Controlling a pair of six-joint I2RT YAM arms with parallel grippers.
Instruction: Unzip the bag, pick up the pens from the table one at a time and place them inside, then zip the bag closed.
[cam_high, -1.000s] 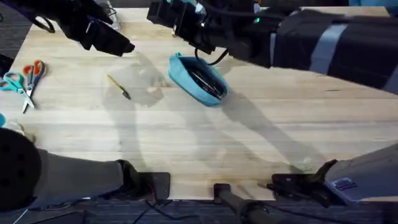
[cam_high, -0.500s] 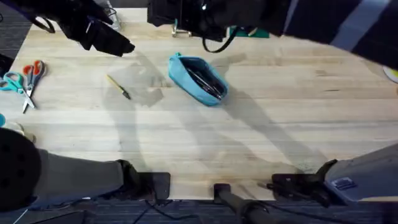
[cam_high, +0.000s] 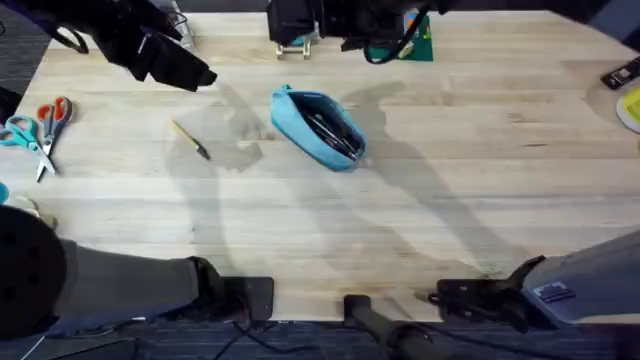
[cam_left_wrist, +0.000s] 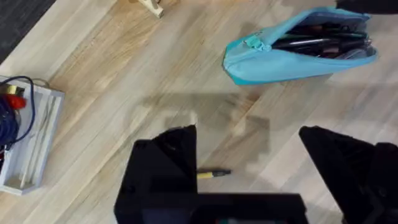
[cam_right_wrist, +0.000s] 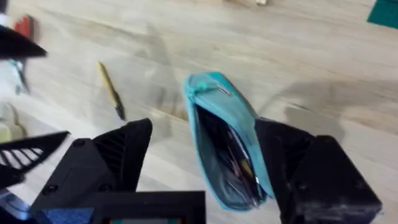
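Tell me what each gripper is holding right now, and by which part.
Nothing. The left gripper and right gripper are both open and empty, above the table; the bag lies unzipped with pens inside.

Soft matt cloth bag (cam_high: 317, 125) (zipped open) on grainy wooden table (cam_high: 400, 220).

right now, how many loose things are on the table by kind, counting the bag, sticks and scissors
bag: 1
yellow stick: 1
scissors: 2, an orange-handled pair and a teal-handled pair
total: 4
Dark pens lie inside the open bag; I cannot tell their number, so they are left out.
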